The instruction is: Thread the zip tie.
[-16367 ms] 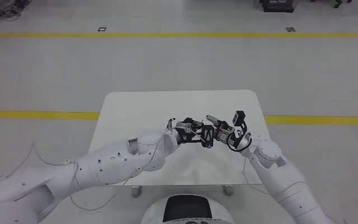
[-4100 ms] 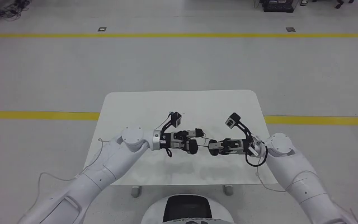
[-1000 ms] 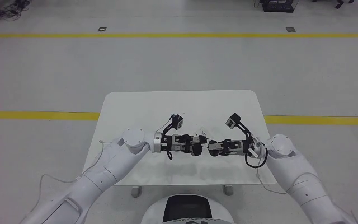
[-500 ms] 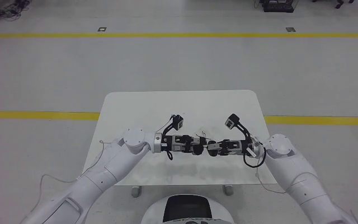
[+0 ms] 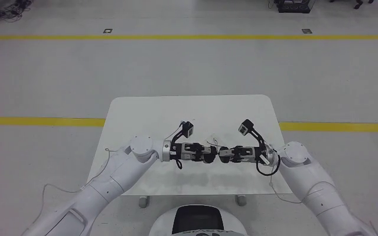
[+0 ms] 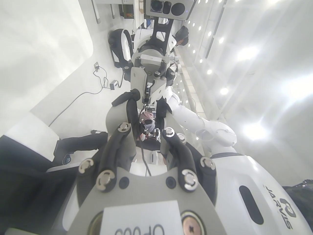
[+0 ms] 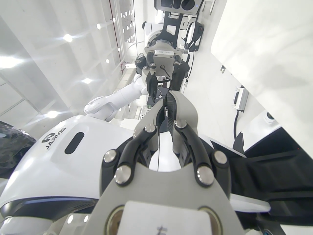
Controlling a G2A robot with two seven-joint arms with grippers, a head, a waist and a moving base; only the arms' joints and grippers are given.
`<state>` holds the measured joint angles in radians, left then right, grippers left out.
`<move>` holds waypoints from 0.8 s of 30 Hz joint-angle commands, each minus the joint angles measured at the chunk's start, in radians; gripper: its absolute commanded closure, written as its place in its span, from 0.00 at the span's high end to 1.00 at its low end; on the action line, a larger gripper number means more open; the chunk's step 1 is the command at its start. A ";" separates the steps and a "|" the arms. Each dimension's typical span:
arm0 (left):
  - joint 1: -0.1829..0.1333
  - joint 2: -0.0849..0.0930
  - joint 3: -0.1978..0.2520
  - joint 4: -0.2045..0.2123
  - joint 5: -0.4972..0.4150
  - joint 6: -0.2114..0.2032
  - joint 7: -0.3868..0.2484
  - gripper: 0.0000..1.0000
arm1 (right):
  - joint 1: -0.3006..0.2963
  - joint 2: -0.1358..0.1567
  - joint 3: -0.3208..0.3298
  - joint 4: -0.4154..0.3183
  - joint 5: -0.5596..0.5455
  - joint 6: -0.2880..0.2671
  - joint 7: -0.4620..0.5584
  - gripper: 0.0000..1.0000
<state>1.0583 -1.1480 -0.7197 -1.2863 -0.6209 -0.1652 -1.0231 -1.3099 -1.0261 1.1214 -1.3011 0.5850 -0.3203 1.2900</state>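
Note:
Both arms hover over the white table (image 5: 147, 112), wrists turned sideways and tips facing each other. My right gripper (image 5: 222, 155) is shut; its fingertips (image 7: 167, 99) pinch together, and a thin dark strand, the zip tie (image 7: 158, 147), runs back between them. My left gripper (image 5: 209, 157) stands right in front of it, fingers (image 6: 130, 103) apart with a clear gap. From the left wrist view the right gripper (image 6: 144, 91) points into that gap. A faint thin loop of the zip tie (image 5: 214, 143) arcs just above where the tips meet. How the tie's ends sit is too small to tell.
The tabletop around the arms is bare white, with rounded corners and a near edge (image 5: 189, 193) below the grippers. Grey floor with yellow lines (image 5: 53, 121) surrounds it.
Since four seconds ago the gap between the two grippers has narrowed; the tips now almost touch.

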 commanded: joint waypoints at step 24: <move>-0.010 -0.008 0.011 0.017 -0.001 0.000 -0.002 0.07 | 0.021 -0.007 -0.025 0.027 -0.012 0.012 -0.002 0.00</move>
<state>1.0482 -1.1555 -0.7087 -1.2699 -0.6225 -0.1648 -1.0254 -1.2889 -1.0334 1.0964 -1.2743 0.5728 -0.3081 1.2880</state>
